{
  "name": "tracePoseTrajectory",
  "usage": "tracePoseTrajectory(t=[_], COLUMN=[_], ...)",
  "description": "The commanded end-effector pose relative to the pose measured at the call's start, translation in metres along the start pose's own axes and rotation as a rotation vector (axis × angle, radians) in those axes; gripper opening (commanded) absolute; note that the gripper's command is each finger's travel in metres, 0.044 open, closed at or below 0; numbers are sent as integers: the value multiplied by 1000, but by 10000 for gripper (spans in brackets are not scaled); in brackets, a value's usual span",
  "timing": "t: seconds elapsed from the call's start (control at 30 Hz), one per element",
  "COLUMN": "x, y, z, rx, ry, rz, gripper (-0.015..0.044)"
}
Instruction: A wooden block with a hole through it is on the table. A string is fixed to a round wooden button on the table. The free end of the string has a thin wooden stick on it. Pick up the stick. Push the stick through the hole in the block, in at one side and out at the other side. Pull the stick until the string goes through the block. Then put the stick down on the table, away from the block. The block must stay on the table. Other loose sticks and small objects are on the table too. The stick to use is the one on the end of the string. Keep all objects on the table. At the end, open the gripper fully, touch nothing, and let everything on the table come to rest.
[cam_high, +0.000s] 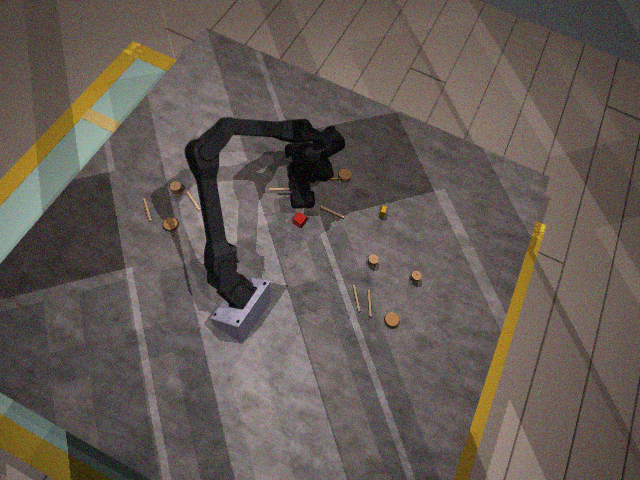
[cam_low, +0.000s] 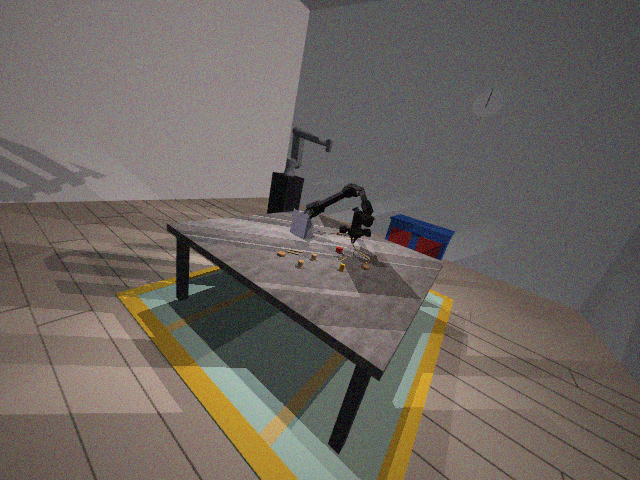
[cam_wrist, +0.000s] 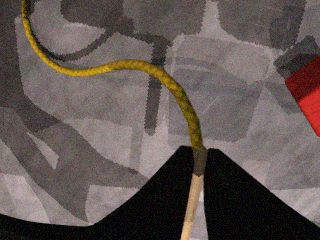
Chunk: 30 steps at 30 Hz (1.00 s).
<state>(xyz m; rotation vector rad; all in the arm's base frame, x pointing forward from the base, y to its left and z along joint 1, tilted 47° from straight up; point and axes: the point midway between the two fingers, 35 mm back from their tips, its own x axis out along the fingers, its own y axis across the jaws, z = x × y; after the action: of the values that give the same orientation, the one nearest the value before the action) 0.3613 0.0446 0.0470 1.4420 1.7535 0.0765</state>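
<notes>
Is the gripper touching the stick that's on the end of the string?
Touching. The wrist view shows the gripper closed on the stick at its string end, one finger against each side.
</notes>
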Motion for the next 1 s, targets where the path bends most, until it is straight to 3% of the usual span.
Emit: tracePoseTrajectory(t=[0.0,0.97], x=[1,-1], y=[1,8], z=[7,45], rx=[55,314], ry=[13,52], rz=[9,38], gripper=[0,0])
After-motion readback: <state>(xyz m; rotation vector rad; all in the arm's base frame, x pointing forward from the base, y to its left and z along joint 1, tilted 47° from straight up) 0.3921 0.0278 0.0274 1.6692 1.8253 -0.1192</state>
